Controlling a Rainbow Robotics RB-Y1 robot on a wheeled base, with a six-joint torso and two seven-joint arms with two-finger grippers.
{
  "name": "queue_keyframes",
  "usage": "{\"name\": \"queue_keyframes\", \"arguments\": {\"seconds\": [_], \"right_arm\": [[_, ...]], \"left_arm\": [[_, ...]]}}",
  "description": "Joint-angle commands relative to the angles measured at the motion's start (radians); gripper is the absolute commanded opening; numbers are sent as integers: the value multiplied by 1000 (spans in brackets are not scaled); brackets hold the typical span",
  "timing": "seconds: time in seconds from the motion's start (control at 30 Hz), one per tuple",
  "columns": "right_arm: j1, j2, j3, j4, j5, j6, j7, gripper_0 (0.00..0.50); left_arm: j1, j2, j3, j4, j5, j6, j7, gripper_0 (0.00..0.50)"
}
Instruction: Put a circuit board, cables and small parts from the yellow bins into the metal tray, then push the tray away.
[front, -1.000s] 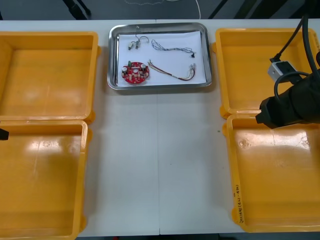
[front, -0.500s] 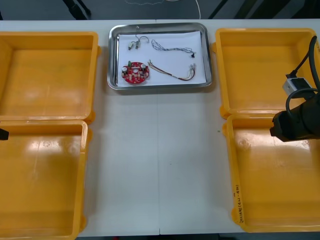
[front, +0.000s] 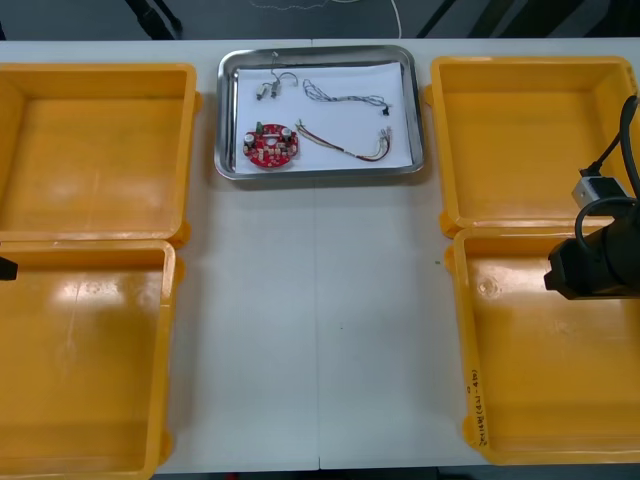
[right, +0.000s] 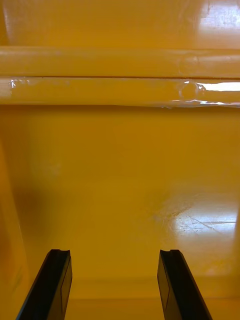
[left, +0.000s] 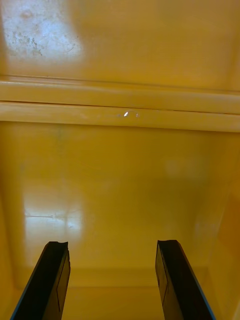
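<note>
The metal tray (front: 228, 120), white inside, lies at the table's far middle. On it rest a round red circuit board (front: 270, 146), a red and yellow cable (front: 345, 148), a twisted blue and white cable (front: 345, 97) and small metal parts (front: 270, 86). My right arm (front: 592, 268) hangs at the right edge over the near right yellow bin (front: 550, 380). In its wrist view the right gripper (right: 115, 285) is open above the bare bin floor. My left gripper (left: 112, 282) is open too, over a bare bin floor, and the left arm (front: 6, 268) peeks in at the left edge.
Two yellow bins stand on each side: far left (front: 95, 150), near left (front: 80, 370), far right (front: 520, 140) and the near right one. All look bare inside. A strip of light table (front: 320, 330) runs between them, below the tray.
My right arm has drawn back to the right and toward the near side, from the far right bin's corner to the near right bin. Everything on the tray stays put.
</note>
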Motion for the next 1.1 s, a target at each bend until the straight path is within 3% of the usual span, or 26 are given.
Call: {"name": "queue_keyframes", "arguments": {"seconds": [0.03,1.1], "right_arm": [[15,-29,-31,-33,-10,4,-28,500],[14,-26,-31,-33,-19,4,-20,500]], "left_arm": [[14,46,31,-26,7,7,-74,500],[14,46,31,-26,7,7,-74,500]]}}
